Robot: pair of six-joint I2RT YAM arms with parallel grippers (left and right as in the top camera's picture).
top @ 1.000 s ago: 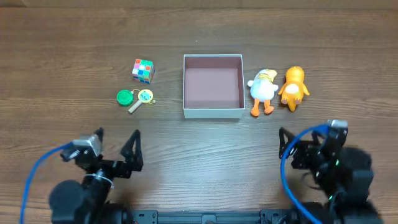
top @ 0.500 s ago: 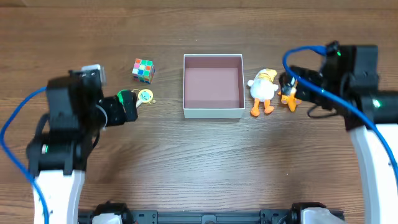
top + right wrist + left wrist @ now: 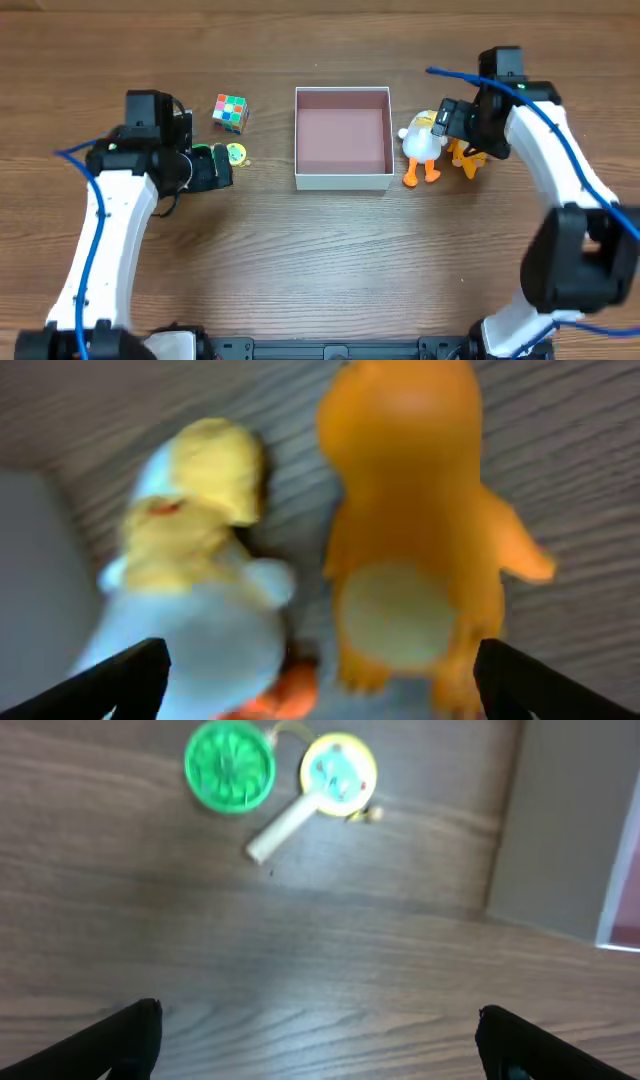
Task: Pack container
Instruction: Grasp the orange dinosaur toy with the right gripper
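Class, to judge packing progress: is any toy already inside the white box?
No, the container shows only bare mauve floor in the overhead view.

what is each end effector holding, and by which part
Nothing is held. The left end effector is open near the green disc toy; the right end effector is open above the orange toy and the white duck toy.

Left side of the wooden table (image 3: pixel 320 260): a little colour cube (image 3: pixel 230 113), and near it a green disc (image 3: pixel 229 767) just beside a yellow round tag (image 3: pixel 338 775) with a pale stick handle. Right side: a white duck toy (image 3: pixel 205 600) with a yellow head lying just beside an orange figure (image 3: pixel 410 540), both belly up.
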